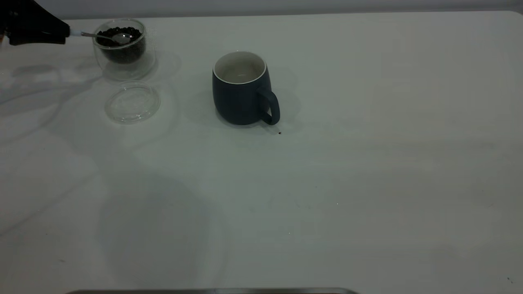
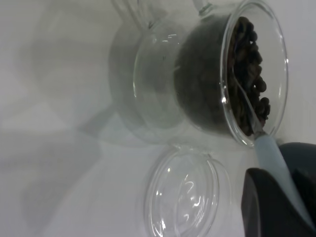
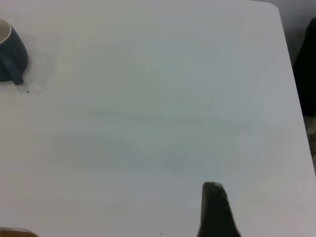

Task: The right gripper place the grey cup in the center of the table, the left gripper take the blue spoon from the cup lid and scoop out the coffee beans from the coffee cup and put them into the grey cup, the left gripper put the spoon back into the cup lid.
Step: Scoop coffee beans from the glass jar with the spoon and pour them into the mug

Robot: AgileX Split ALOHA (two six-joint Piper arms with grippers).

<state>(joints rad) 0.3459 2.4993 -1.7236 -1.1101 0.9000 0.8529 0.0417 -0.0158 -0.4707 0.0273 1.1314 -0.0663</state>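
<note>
My left gripper [image 1: 61, 33] is clamped on the pale handle of the blue spoon [image 1: 107, 37], and the spoon's long axis runs almost level from my fingertips out over the coffee cup [image 1: 124, 48], bowl end pointing toward the grey cup [image 1: 242, 88]. The metal bowl lies on top of the coffee beans [image 1: 122, 43], just inside the glass rim. In my left wrist view the handle [image 2: 278, 170] leaves my finger [image 2: 269, 207] and the neck crosses the rim into the heap of beans [image 2: 249, 74].

My left arm reaches in low from the table's far left corner, only its black end showing, roughly at the height of the coffee cup's rim.

Taking the coffee cup as the mark: the cup lid [image 1: 132, 102] lies flat just in front of it, bare. The grey cup stands upright to its right, well apart, mouth up, handle turned to the front right. One loose dark speck [image 1: 279, 132] lies just by that handle.

One spoon in my left gripper; one glass cup, one lid, one mug, all on the table [image 1: 347, 183].

My right gripper [image 3: 216, 210] hangs off over bare table, far from the mug [image 3: 11, 54]; I cannot tell how its fingers stand.
</note>
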